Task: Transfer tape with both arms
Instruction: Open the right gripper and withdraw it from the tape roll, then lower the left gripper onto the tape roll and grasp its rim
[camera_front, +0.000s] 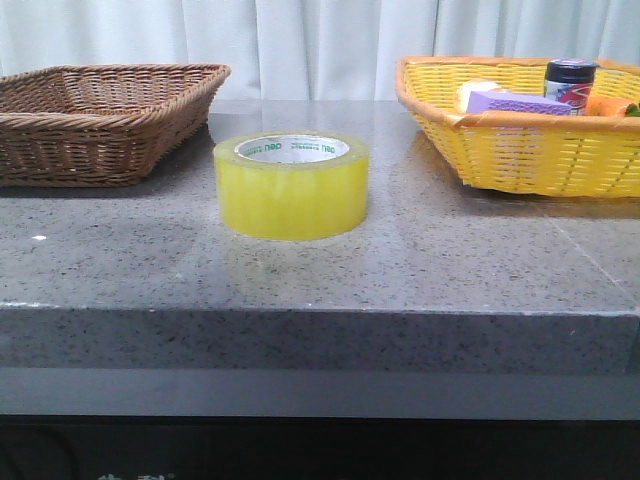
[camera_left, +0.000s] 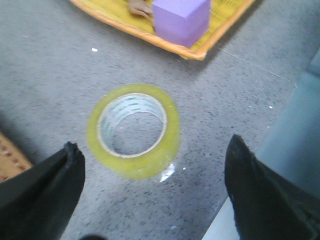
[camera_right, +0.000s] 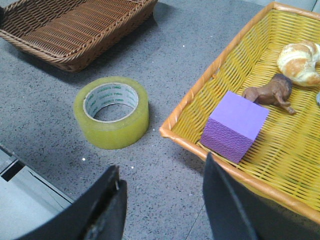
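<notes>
Left gripper (camera_left: 152, 192): released, jaws spread wide, holding nothing; it hangs above the desk with the tape just beyond its fingertips, not touching.
Right gripper (camera_right: 162, 200): released, jaws apart, empty; it hangs over bare desk between the tape and the yellow basket's near edge.
Tape (camera_front: 291, 186): lies flat on the desk, hole up, white core with green lettering showing; in the front view it sits at the centre, between the two baskets and touching neither.
Desk (camera_front: 320, 290): grey speckled stone top.
Brown basket (camera_front: 100, 120): at 10 o'clock from the tape in the front view, apart from it; nothing shows inside.
Yellow basket (camera_front: 530, 150): at 2 o'clock from the tape in the front view, apart from it.
Purple block (camera_right: 235, 125): in the yellow basket, near its corner closest to the tape.
Toy animal (camera_right: 272, 92): brown, lying in the yellow basket just beyond the block.
Bread (camera_right: 300, 61): in the yellow basket, past the toy animal.
Jar (camera_front: 570, 85): dark lid, upright at the back of the yellow basket.
</notes>
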